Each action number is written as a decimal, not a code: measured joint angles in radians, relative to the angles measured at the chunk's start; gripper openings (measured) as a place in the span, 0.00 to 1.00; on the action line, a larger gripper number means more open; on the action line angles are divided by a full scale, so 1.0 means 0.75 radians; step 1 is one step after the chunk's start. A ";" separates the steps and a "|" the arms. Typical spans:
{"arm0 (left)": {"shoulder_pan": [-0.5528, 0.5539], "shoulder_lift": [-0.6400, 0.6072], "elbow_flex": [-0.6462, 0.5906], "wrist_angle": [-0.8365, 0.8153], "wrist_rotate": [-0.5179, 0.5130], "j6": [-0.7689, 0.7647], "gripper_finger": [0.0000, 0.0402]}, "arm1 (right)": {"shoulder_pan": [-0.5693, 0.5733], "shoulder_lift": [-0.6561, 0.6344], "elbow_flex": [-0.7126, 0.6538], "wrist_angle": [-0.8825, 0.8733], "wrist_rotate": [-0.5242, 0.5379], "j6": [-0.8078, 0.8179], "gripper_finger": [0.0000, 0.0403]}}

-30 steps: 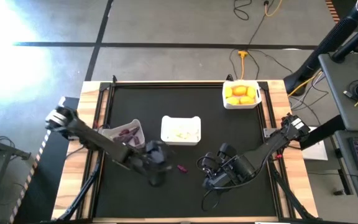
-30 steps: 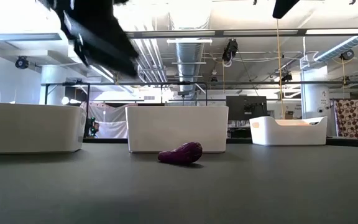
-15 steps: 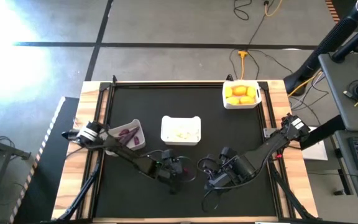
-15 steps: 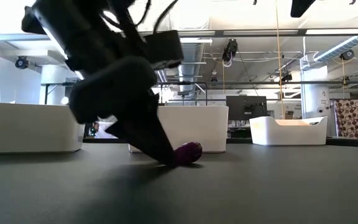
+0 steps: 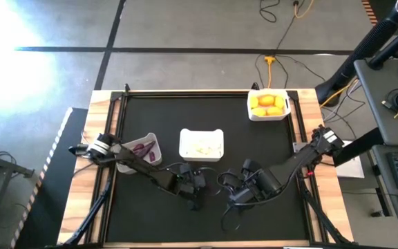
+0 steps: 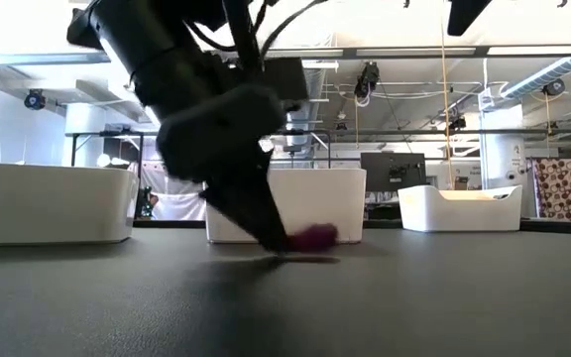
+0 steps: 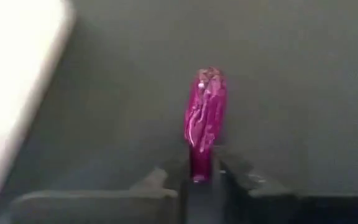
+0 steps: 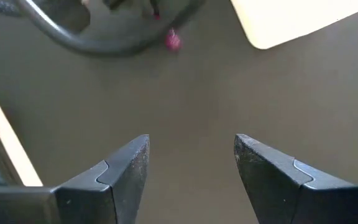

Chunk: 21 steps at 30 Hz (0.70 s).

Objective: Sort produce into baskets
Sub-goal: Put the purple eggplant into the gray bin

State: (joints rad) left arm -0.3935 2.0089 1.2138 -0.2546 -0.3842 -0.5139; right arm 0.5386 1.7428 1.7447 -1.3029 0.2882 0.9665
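A small purple eggplant piece [image 7: 204,118] is on the black mat near the table's middle, a little in front of the baskets; the low view also shows the piece [image 6: 317,236]. My left gripper [image 7: 202,173] has come down on it at a slant and is shut on it. My right gripper [image 8: 191,163] hangs open above the mat to the right of it, holding nothing. Three white baskets stand behind: the left one [image 5: 138,151] holds purple pieces, the middle one [image 5: 201,144] white garlic, the far right one [image 5: 268,105] yellow and orange citrus. My left gripper pinches the purple piece's near end [image 7: 201,163] between its two fingers. The fingers slant down from the table's left and lie along the piece, which sticks out past the fingertips. The piece [image 6: 317,236] sits low over the mat; whether it still touches it, I cannot tell.
Bare black mat [image 5: 254,152] lies between the middle basket and the far right one, and along the near edge. Dark rails [image 5: 297,131] and a wooden border frame the mat. My right arm [image 5: 289,166] reaches in from the right edge.
My left gripper has come down and toward the table's right onto the purple piece, tipping steeper, and its fingertips now stand at the piece's near end. In the low view the piece has shifted a little to the right and stands slightly higher than before.
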 joint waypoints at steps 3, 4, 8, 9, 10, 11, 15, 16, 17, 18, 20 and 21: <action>0.002 -0.121 -0.001 -0.116 -0.065 -0.051 0.03 | -0.025 0.000 0.000 0.000 0.000 -0.031 0.57; -0.001 -0.178 0.000 -0.178 -0.104 -0.068 0.04 | -0.032 0.000 0.000 0.000 0.001 -0.036 0.57; -0.017 -0.445 -0.014 -0.485 -0.358 -0.124 0.07 | -0.057 0.000 0.000 -0.001 0.001 -0.069 0.57; -0.018 -0.518 -0.025 -0.572 -0.428 -0.147 0.06 | -0.064 0.000 0.000 0.000 0.002 -0.078 0.57; -0.016 -0.590 -0.042 -0.642 -0.487 -0.172 0.05 | -0.068 0.000 0.000 0.001 0.002 -0.085 0.57; -0.012 -0.672 -0.070 -0.721 -0.544 -0.206 0.04 | -0.074 0.000 0.000 0.001 0.005 -0.091 0.57; 0.030 -0.967 -0.265 -0.960 -0.595 -0.376 0.01 | -0.088 0.000 0.000 0.011 0.065 -0.120 0.57; 0.045 -1.040 -0.329 -0.990 -0.576 -0.420 0.01 | -0.089 0.000 0.000 0.012 0.082 -0.122 0.57; 0.060 -1.113 -0.401 -0.998 -0.555 -0.459 0.01 | -0.092 0.000 0.000 0.014 0.100 -0.123 0.57; 0.071 -1.181 -0.473 -0.989 -0.529 -0.499 0.01 | -0.095 0.000 0.000 0.018 0.109 -0.126 0.57; 0.089 -1.301 -0.623 -0.947 -0.441 -0.567 0.02 | -0.104 0.000 0.000 0.020 0.128 -0.144 0.57; 0.094 -1.351 -0.690 -0.908 -0.379 -0.589 0.02 | -0.109 0.000 0.000 0.020 0.135 -0.147 0.57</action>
State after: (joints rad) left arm -0.3232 0.9954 0.6965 -0.9357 -0.6686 -0.9553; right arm 0.4571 1.7428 1.7447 -1.2876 0.3898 0.8562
